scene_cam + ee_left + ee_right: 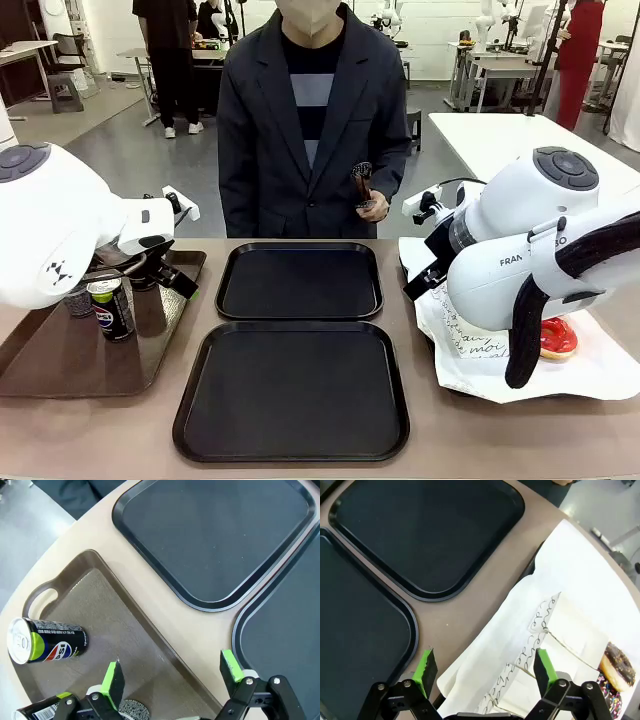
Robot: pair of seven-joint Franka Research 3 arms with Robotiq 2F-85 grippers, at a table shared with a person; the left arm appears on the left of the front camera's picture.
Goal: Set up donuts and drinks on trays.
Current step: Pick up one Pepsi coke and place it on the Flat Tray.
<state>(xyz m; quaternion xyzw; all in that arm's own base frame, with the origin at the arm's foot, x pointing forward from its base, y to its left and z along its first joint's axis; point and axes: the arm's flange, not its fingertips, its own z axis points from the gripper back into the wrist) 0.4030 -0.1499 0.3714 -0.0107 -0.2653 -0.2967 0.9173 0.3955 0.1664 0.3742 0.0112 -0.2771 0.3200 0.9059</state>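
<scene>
1. The table carries everything, and in its middle lie two black trays, one behind the other: the far tray and the near tray.
2. At the robot's left sits the brown tray with its handles. At the right lies the white paper sheet, rumpled at its edge.
3. Across the table stands a person, one hand at the waist around something small and dark.
4. The left gripper hangs over the brown tray's inner rim, its fingers spread wide and holding nothing.
5. The right gripper hovers above the paper's left edge, equally wide apart and empty, with white sleeves in black script just beneath it.
6. Drinks — one Pepsi can stands upright on the brown tray, with a second can just behind it.
7. Donuts — a red donut rests on the paper, partly hidden by the right arm. The right wrist view catches a chocolate donut beside the sleeves.
</scene>
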